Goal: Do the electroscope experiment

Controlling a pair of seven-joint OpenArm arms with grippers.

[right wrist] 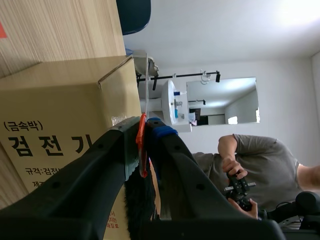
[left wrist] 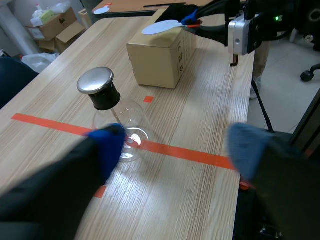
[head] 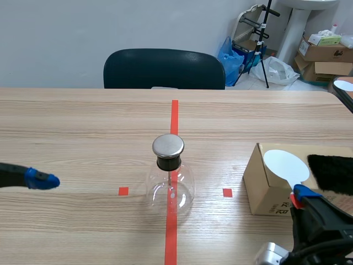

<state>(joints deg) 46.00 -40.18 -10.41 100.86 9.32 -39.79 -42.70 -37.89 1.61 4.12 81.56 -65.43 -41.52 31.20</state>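
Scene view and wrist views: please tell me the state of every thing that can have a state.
Clear glass flask with black stopper and round metal cap: upright, stoppered, untouched.
Brown cardboard box: standing flat, unheld.
White round paddle with orange-red handle: disc over the box, handle gripped.
Black fur cloth: lying on the box, free.
Left gripper: open, holding nothing.
Right gripper: shut on the paddle's handle.

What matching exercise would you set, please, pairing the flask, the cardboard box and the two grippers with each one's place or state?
Things:
1. flask
2. cardboard box
3. left gripper
4. right gripper

Place or state:
a. open
b. shut on the white paddle
c. standing on the tape line
d. black fuzzy cloth lying on it

Pairs: 1-c, 2-d, 3-a, 4-b.
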